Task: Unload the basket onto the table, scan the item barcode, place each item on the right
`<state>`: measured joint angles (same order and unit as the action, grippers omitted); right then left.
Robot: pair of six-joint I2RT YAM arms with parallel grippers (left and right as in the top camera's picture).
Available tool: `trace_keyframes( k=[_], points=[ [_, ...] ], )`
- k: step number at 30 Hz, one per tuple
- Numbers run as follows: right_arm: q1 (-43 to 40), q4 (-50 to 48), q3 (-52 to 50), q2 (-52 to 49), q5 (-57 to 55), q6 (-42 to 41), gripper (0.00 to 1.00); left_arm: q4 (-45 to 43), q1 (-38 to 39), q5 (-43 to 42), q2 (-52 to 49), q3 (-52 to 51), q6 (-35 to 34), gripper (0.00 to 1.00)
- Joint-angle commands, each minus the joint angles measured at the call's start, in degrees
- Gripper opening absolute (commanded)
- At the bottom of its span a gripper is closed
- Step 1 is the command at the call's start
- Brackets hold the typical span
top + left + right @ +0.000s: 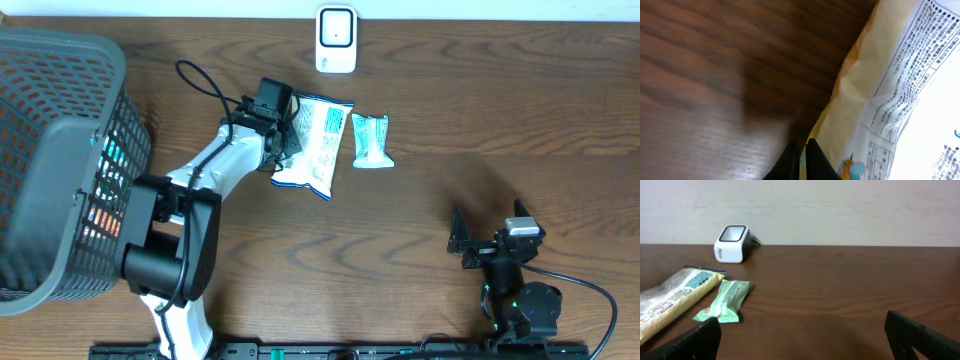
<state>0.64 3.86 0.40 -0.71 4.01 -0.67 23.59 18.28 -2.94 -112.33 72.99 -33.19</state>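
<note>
A white and blue snack bag [320,148] lies on the wooden table with its printed back up. In the left wrist view the bag [900,95] fills the right side. My left gripper [283,140] is at the bag's left edge, and its dark fingers [802,161] are pinched shut on that edge. The white barcode scanner [336,39] stands at the table's far edge and also shows in the right wrist view, scanner [732,243]. My right gripper [463,240] rests near the front right, wide open [802,340] and holding nothing.
A small green packet [371,141] lies just right of the bag, and the same packet [725,301] is visible from the right wrist. A grey mesh basket [60,160] with items inside stands at the left edge. A black cable [205,85] loops behind my left arm.
</note>
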Motion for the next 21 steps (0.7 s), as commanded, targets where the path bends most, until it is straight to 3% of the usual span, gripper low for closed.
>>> trace_keyframes(
  k=[1, 13, 21],
  points=[
    [-0.3, 0.2, 0.0, 0.3, -0.5, -0.6, 0.99, -0.1, 0.3, -1.2, -0.6, -0.4, -0.1, 0.08],
    [-0.3, 0.2, -0.1, 0.3, -0.5, -0.6, 0.99, -3.3, 1.2, -4.1, -0.6, -0.4, 0.0, 0.07],
    [-0.3, 0.2, -0.1, 0.3, -0.5, -0.6, 0.99, -0.5, -1.4, -4.1, 1.0, -0.2, 0.2, 0.07]
  ],
)
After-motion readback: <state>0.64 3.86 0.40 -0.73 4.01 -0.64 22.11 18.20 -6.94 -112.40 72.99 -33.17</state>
